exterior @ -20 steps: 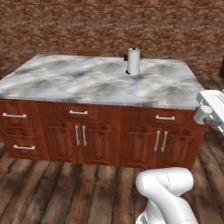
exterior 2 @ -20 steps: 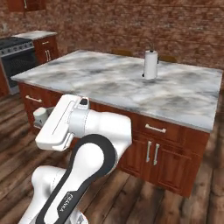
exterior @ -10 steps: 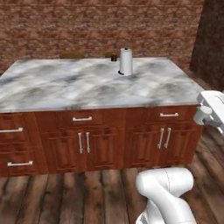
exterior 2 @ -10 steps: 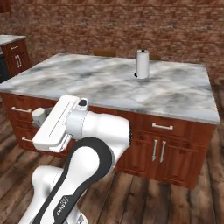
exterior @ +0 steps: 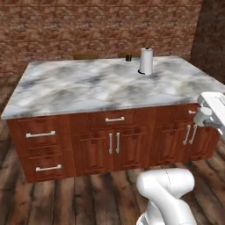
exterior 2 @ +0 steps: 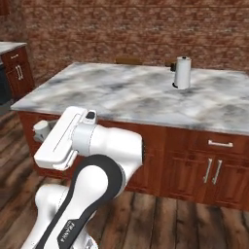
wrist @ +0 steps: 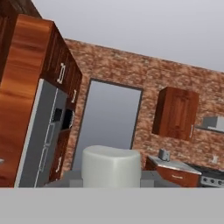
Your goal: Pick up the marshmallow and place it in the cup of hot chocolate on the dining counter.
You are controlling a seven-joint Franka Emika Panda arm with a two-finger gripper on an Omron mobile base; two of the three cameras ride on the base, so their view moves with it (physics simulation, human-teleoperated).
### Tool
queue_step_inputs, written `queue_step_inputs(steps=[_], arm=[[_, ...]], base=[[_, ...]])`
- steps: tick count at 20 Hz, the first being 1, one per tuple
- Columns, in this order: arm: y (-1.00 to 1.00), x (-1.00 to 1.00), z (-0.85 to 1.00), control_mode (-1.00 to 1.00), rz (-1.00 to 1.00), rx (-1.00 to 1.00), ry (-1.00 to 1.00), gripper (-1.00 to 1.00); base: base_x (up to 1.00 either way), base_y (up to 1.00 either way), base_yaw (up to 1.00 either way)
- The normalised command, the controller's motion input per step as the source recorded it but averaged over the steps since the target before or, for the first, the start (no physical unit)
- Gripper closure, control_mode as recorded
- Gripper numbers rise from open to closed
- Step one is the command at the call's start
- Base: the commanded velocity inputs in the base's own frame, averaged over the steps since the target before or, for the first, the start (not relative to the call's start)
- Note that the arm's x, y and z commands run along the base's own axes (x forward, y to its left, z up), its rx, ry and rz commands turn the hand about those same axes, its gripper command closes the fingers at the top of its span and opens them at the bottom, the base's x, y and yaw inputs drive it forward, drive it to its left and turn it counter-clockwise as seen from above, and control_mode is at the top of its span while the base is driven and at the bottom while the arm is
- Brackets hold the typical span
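Brick-walled kitchen, marble island surface [exterior: 88, 88]. Claw [wrist: 111, 181] clenched on marshmallow [wrist: 111, 166], held low beside the base, short of the island. Cup of hot chocolate [exterior: 128, 57] sits at far edge, just beside paper-towel roll [exterior: 146, 61], well ahead.

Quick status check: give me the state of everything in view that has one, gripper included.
gripper: shut on the marshmallow, a pale block seen right at the hand camera.
cup of hot chocolate: upright at the far edge of the dining counter, beside the paper-towel roll.
paper-towel roll: standing upright.
cabinet doors: closed.
drawers: closed.
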Motion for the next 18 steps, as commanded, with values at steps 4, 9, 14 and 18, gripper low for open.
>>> queue_step_inputs(steps=[4, 9, 14, 18], arm=[[0.0, 0.0, 0.0, 1.0, 0.0, 0.0, 0.0, 1.0], [0.0, 0.0, 0.0, 1.0, 0.0, 0.0, 0.0, 1.0], [0.0, 0.0, 0.0, 1.0, 0.0, 0.0, 0.0, 1.0], [0.0, 0.0, 0.0, 1.0, 0.0, 0.0, 0.0, 1.0]], base=[[0.48, 1.0, -0.28], [0.19, 1.0, -0.22], [0.07, 1.0, -0.15], [0.06, 1.0, -0.09]])
